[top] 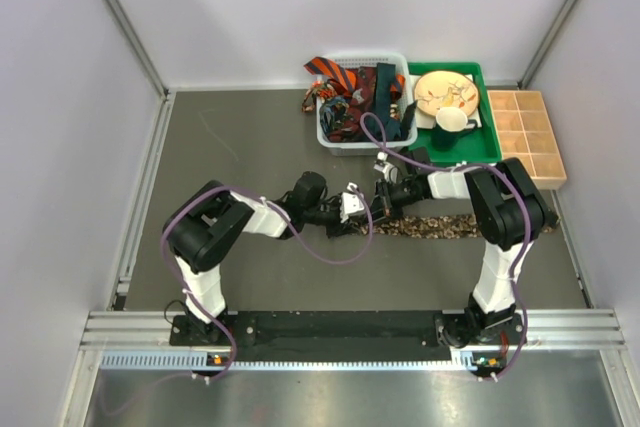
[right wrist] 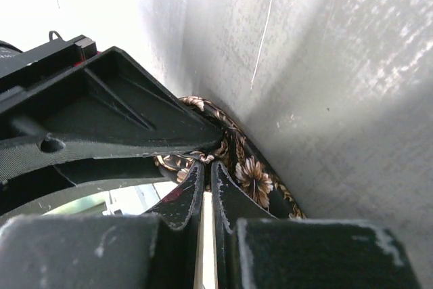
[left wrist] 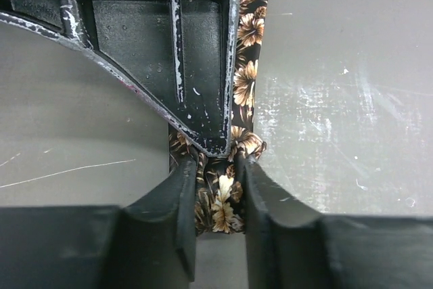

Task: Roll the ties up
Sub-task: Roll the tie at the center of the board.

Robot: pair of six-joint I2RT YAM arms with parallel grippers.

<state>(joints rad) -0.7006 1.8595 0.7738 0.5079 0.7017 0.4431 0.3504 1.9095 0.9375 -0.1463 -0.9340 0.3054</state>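
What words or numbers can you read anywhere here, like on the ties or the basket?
None can be read.
The flowered tie shows only its pattern, no label.
The white basket, the green tray and the wooden box show no writing.
The small coloured marks by the arm bases are too small to read.

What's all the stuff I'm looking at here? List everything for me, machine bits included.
floral tie: one, black with tan flowers, flat on the table
other ties: several, orange-black striped, dark red, dark teal, piled in the basket
basket: one, white mesh, back centre
tray: one, green, right of the basket
round dish: one, wooden, on the tray
cup: one, white, on the tray
divided box: one, pale wood, right of the tray
table: one, grey
arms: two, black and white, near edge
left end effector: black, pinching the floral tie
right end effector: black, shut, beside the left one
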